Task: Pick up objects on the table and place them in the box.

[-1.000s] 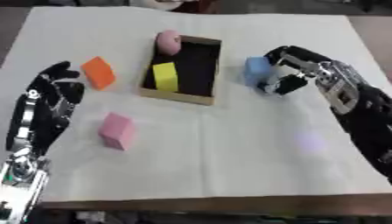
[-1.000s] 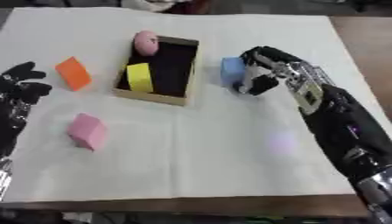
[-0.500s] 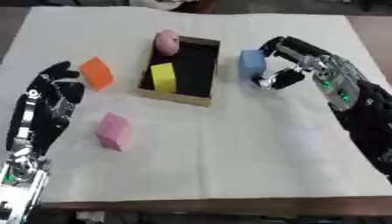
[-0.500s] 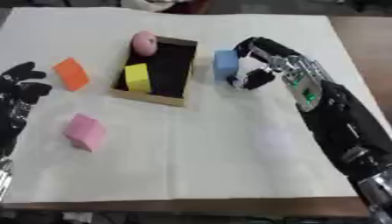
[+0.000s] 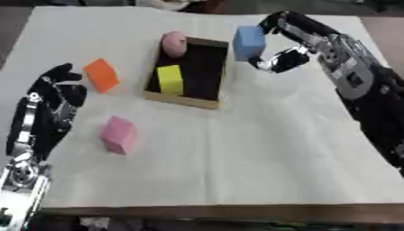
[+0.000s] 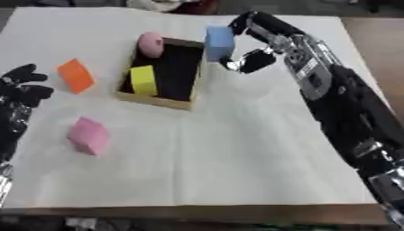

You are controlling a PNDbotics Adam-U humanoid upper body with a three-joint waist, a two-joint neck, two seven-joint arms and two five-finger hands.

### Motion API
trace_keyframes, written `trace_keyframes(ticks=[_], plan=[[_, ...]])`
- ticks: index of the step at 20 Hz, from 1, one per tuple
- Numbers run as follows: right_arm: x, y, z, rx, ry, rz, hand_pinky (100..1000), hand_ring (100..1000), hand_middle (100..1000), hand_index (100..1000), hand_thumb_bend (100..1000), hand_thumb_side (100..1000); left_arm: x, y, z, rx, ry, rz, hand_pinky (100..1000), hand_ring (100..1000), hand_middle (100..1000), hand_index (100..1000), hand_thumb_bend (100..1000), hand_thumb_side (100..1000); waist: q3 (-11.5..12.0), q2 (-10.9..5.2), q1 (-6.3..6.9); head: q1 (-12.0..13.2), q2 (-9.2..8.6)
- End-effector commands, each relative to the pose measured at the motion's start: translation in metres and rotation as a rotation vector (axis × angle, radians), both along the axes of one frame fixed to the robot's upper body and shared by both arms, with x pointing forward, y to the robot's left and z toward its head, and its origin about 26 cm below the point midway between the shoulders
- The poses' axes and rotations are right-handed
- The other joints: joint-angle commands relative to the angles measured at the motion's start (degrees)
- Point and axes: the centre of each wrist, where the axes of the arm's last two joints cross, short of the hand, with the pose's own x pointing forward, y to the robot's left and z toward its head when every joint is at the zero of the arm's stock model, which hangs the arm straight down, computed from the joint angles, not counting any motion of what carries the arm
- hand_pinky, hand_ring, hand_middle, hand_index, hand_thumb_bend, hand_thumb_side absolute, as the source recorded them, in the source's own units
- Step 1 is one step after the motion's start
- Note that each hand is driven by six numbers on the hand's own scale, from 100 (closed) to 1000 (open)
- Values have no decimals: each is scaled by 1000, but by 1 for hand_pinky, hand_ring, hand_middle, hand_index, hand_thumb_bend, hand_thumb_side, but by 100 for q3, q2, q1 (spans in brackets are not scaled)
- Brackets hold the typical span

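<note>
Blue block point(image 5: 249, 42) in right robot hand point(image 5: 286, 53)

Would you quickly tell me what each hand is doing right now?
Left hand: open, raised above the table, holding nothing.
Right hand: shut on the blue block, beside the box.

A blue block point(image 5: 249, 42) is held just beside the open box's point(image 5: 211, 72) right rim. Inside lie a yellow block point(image 5: 169, 80) and a pink ball point(image 5: 173, 43). An orange block point(image 5: 102, 75) and a pink block point(image 5: 117, 134) lie left of it.
</note>
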Motion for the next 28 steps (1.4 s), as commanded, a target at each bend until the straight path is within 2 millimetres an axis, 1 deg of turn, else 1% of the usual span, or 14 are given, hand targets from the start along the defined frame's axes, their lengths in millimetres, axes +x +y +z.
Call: trace_keyframes(ticks=[1,6,11,14,19,23,28], plan=[[6,13,8,-4,-18,-7,790,785,684,694,335,333,1,-1,9,4,-27,-15,709,641,682,854,615,692,41,-115,72,-54,29],[13,36,-6,2,-12,-5,789,783,683,695,335,337,1,-3,9,2,-26,-25,708,641,682,854,614,693,117,-109,106,-112,29],[12,62,-13,-5,-11,51,789,783,684,697,332,342,1,-6,10,1,-25,-38,708,641,682,854,613,693,168,-105,119,-166,29],[13,72,-23,-9,8,47,788,783,684,698,325,345,2,-8,10,0,-26,-48,708,641,682,854,612,694,223,-103,128,-212,29],[16,75,-38,0,10,-27,788,789,698,729,344,370,2,-10,11,-2,-28,-58,708,640,681,854,611,693,324,-103,148,-270,29],[17,74,-44,-10,-17,-76,801,811,746,836,382,403,2,-10,11,-5,-28,-58,707,639,681,854,611,693,358,-105,147,-281,29],[18,72,-43,-46,-37,-99,817,837,803,923,418,436,2,-10,12,-5,-29,-59,707,638,681,854,611,694,359,-111,138,-288,29]])
